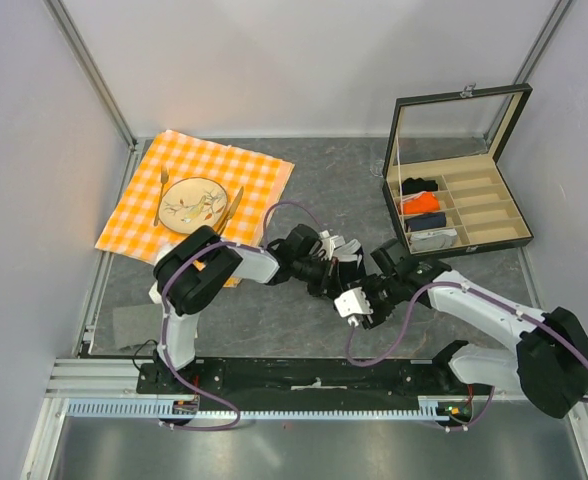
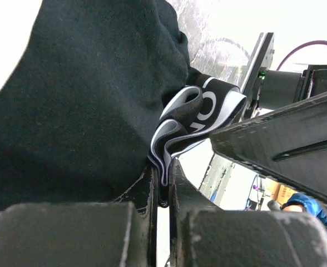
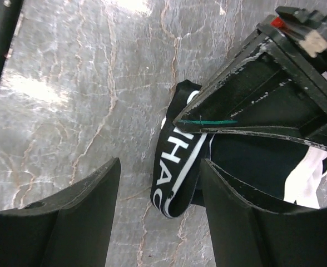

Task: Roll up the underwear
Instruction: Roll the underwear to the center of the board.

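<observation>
The underwear [image 2: 85, 100] is black fabric with a black-and-white lettered waistband [image 2: 205, 114], and it lies on the grey table. My left gripper [image 2: 163, 173] is shut on a folded loop of that waistband. In the right wrist view the waistband [image 3: 177, 161] is between the spread fingers of my right gripper [image 3: 160, 164], close to the right finger [image 3: 236, 211]; contact cannot be made out. The right gripper is open. The left gripper's fingers [image 3: 247, 105] hold the fabric just above. In the top view both grippers meet at mid-table, left [image 1: 336, 252] and right [image 1: 372, 285], and hide part of the garment.
An open compartment box [image 1: 489, 235] stands at the right rear with a black roll [image 1: 420, 186], an orange roll [image 1: 421, 204] and other rolled garments. An orange checked cloth [image 1: 259, 175] at the left rear carries a plate [image 1: 194, 205], fork and knife.
</observation>
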`<control>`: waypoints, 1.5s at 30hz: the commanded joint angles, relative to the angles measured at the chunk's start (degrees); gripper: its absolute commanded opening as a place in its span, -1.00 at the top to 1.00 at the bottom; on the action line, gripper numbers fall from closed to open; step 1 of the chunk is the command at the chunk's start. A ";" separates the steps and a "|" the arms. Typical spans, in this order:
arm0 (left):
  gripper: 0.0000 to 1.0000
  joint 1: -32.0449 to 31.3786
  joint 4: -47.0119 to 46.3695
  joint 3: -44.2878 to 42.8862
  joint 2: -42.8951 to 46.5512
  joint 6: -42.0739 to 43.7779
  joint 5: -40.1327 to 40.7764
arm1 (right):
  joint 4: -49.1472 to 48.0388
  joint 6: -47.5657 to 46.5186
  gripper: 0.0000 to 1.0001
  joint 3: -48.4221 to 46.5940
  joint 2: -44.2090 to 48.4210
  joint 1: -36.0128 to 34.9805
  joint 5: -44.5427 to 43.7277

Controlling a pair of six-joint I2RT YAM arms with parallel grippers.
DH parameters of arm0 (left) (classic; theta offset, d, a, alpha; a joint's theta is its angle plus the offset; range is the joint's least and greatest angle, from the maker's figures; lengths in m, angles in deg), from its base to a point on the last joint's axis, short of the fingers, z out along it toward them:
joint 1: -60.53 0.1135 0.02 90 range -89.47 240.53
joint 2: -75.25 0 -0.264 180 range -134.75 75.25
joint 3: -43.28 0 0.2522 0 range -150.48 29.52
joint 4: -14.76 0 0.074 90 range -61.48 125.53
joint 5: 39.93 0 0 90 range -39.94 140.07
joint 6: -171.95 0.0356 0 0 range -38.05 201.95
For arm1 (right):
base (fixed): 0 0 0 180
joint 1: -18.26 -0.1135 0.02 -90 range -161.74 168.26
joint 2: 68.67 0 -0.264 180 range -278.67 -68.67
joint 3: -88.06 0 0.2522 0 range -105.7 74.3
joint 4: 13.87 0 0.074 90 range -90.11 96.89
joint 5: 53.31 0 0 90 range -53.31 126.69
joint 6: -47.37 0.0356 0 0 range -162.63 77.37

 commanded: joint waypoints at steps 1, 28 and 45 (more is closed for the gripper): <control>0.97 0.47 6.17 -1.96 -3.09 -3.04 2.28 | -8.49 0.07 -0.33 2.34 -2.53 -0.95 -5.20; -0.25 -6.81 -47.40 45.74 36.10 23.65 23.27 | 23.74 1.48 0.70 -17.33 -27.13 1.60 11.55; -0.32 -28.97 -32.61 30.04 25.13 56.80 41.83 | 30.88 2.35 0.63 -26.92 -41.92 5.73 15.71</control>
